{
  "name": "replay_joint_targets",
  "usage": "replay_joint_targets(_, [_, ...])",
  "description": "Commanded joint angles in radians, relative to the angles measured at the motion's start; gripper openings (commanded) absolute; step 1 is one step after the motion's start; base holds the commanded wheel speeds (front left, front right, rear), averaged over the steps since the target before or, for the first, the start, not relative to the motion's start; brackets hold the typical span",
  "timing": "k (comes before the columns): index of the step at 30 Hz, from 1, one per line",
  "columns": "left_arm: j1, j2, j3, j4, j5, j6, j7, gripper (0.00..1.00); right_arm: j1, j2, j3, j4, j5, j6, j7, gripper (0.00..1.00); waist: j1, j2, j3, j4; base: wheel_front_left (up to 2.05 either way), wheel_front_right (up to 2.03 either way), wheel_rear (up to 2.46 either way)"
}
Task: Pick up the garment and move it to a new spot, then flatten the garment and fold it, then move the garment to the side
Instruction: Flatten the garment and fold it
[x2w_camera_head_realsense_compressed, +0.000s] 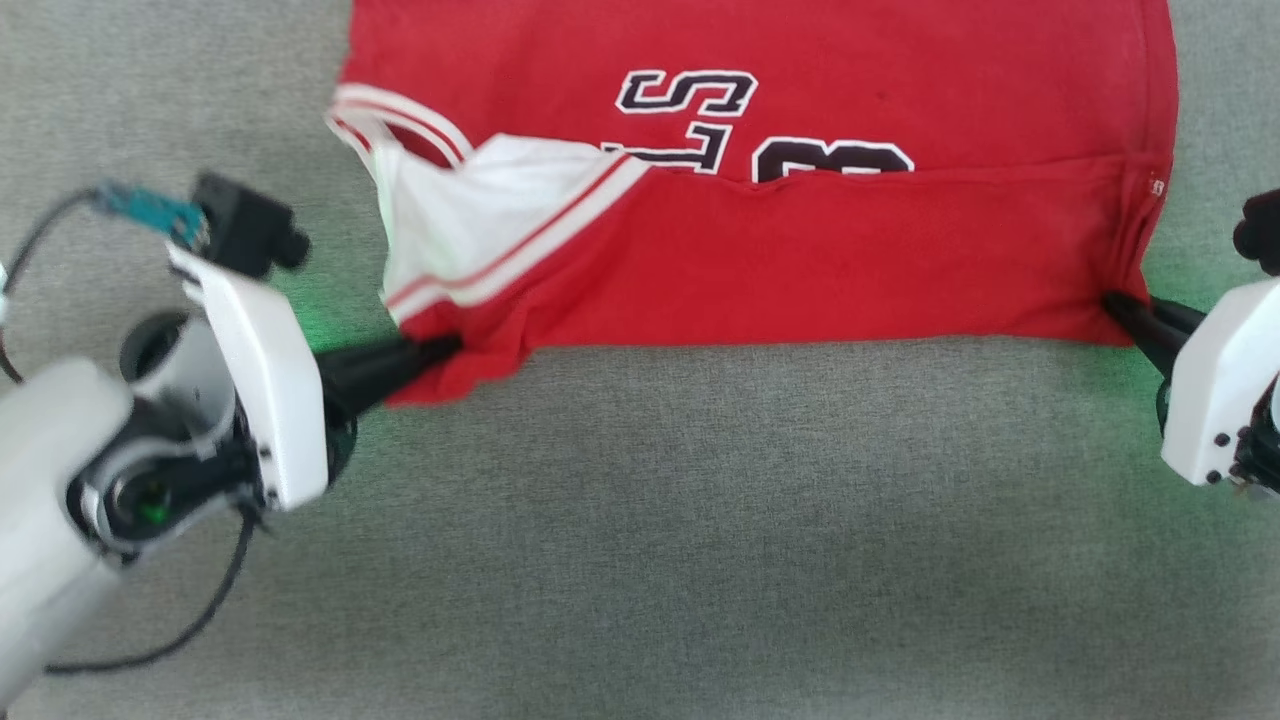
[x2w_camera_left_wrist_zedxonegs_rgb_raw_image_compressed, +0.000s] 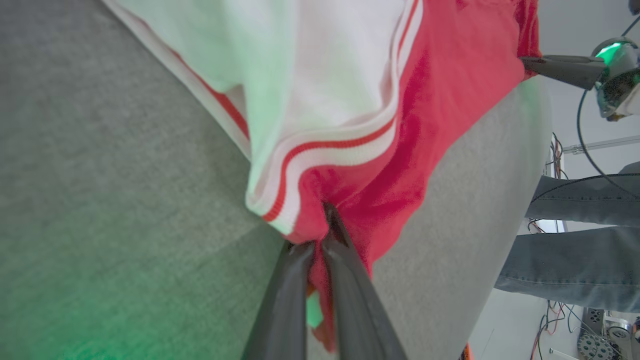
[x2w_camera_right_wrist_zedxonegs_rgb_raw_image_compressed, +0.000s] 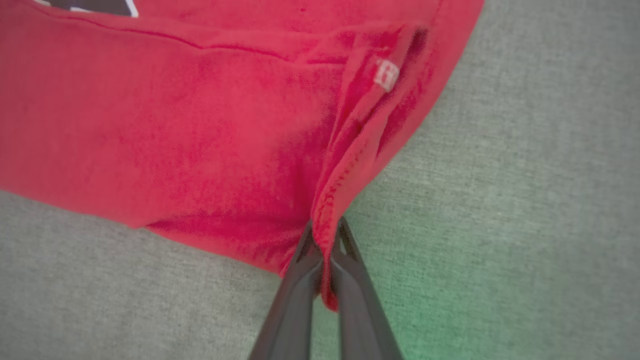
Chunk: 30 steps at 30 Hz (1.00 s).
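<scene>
The garment (x2w_camera_head_realsense_compressed: 800, 250), a red jersey with black white-outlined lettering, lies across the grey table with its near part folded over itself. A white sleeve (x2w_camera_head_realsense_compressed: 470, 225) with red stripes lies on its left end. My left gripper (x2w_camera_head_realsense_compressed: 445, 350) is shut on the garment's near left corner; in the left wrist view red cloth (x2w_camera_left_wrist_zedxonegs_rgb_raw_image_compressed: 320, 220) is pinched between the dark fingers (x2w_camera_left_wrist_zedxonegs_rgb_raw_image_compressed: 350, 280). My right gripper (x2w_camera_head_realsense_compressed: 1112, 303) is shut on the near right corner, and the right wrist view shows the stitched hem (x2w_camera_right_wrist_zedxonegs_rgb_raw_image_compressed: 327, 235) clamped between its fingers (x2w_camera_right_wrist_zedxonegs_rgb_raw_image_compressed: 295, 300).
Grey cloth covers the table (x2w_camera_head_realsense_compressed: 700, 520) in front of the garment. In the left wrist view, a person's legs in grey jeans (x2w_camera_left_wrist_zedxonegs_rgb_raw_image_compressed: 575, 240) stand beyond the table's edge at right, with cables on the floor near them.
</scene>
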<state>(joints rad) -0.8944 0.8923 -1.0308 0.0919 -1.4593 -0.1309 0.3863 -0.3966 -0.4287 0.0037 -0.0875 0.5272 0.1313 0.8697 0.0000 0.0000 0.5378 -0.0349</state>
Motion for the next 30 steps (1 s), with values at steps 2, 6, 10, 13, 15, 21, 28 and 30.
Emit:
replay_joint_targets(2, [0.048,0.017,-0.021,-0.015,0.005,0.002,-0.015,0.0,0.034,-0.014,-0.005,0.006,0.006,-0.001,0.011,0.0,0.0,0.0,-0.024,0.009,0.0,0.0,0.0])
replay_joint_targets(6, [0.108,0.068,-0.033,-0.077,-0.004,0.002,-0.064,0.0,0.077,-0.037,-0.024,-0.027,0.02,-0.001,0.022,0.0,0.0,0.0,-0.056,0.016,0.0,0.0,0.0])
replay_joint_targets(10, [0.185,0.132,-0.052,-0.151,0.007,0.002,-0.121,0.0,0.155,-0.075,-0.035,-0.064,0.049,-0.001,0.056,0.0,0.0,0.0,-0.078,0.022,0.0,0.0,0.0])
replay_joint_targets(13, [0.245,0.167,-0.07,-0.204,0.008,0.002,-0.163,0.0,0.225,-0.104,-0.055,-0.088,0.078,-0.001,0.084,0.0,0.0,0.0,-0.088,0.027,0.0,0.0,0.0])
replay_joint_targets(15, [0.277,0.184,-0.076,-0.229,0.008,0.002,-0.193,0.0,0.267,-0.117,-0.074,-0.106,0.093,-0.001,0.098,0.0,0.0,0.0,-0.09,0.031,0.0,0.0,0.0])
replay_joint_targets(21, [0.303,0.168,-0.08,-0.241,0.042,0.008,-0.246,0.05,0.331,-0.105,-0.133,-0.173,0.084,-0.001,0.074,0.3,0.0,0.0,-0.093,0.042,0.0,0.0,0.0])
replay_joint_targets(28, [0.3,0.176,-0.033,-0.23,0.046,0.02,-0.34,1.0,0.303,-0.048,-0.172,-0.203,0.029,-0.001,-0.034,1.0,0.0,0.0,-0.104,0.027,0.0,0.0,0.0])
replay_joint_targets(30, [0.291,0.188,-0.007,-0.21,0.06,0.035,-0.386,1.0,0.277,-0.017,-0.17,-0.215,-0.003,-0.001,-0.104,1.0,0.0,0.0,-0.104,0.017,0.0,0.0,0.0])
